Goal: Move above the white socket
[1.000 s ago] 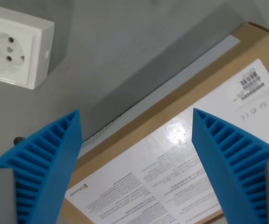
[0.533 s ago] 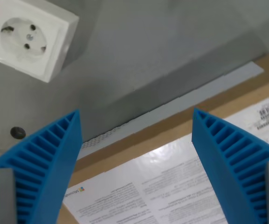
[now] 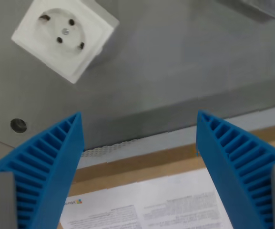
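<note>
The white socket (image 3: 64, 38) is a square wall-type block with a round recess. It lies on the grey surface at the upper left of the wrist view, turned at an angle. My gripper (image 3: 139, 131) is open and empty. Its two blue ribbed fingers (image 3: 46, 167) stand wide apart at the bottom corners. The socket is ahead of the gripper and toward the wrist view's left, well apart from the fingers.
A brown cardboard box (image 3: 142, 160) with a white printed label (image 3: 142, 210) lies below the gripper, with a grey strip along its edge. A small dark round hole (image 3: 18, 125) marks the grey surface at the left.
The camera has moved and turned. The socket has shifted toward the right in the picture and rotated. The cardboard box now appears lower in the picture. The fingers stay open.
</note>
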Tool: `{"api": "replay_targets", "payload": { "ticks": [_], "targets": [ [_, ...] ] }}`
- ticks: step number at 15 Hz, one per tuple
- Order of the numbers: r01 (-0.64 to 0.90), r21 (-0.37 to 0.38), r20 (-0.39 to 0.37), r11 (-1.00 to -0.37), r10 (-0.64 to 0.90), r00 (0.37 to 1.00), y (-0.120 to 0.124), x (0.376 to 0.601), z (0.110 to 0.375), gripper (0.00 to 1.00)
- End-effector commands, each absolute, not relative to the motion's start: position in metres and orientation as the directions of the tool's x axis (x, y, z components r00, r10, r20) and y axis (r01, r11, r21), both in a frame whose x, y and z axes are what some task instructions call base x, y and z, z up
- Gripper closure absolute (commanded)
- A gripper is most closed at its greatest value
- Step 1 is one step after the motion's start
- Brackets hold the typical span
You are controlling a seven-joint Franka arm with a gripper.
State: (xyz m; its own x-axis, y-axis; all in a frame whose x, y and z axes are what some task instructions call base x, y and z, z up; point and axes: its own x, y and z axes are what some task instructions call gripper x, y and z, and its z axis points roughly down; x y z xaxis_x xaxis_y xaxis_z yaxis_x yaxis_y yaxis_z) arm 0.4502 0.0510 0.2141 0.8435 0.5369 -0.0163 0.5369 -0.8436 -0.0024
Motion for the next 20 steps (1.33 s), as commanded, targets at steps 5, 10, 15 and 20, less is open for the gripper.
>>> {"api": "replay_targets", "payload": {
  "ticks": [5, 10, 15, 20],
  "targets": [
    [0.892, 0.030, 0.130, -0.451, 0.886, 0.444, 0.076, 0.447, 0.197, 0.00],
    [0.937, 0.031, 0.130, -0.349, 0.930, 0.342, 0.091, 0.452, 0.189, 0.00],
    [0.961, 0.021, 0.125, -0.277, 0.954, 0.272, 0.103, 0.457, 0.183, 0.00],
    [0.966, 0.002, 0.121, -0.257, 0.959, 0.255, 0.112, 0.463, 0.178, 0.00]
  ]
}}
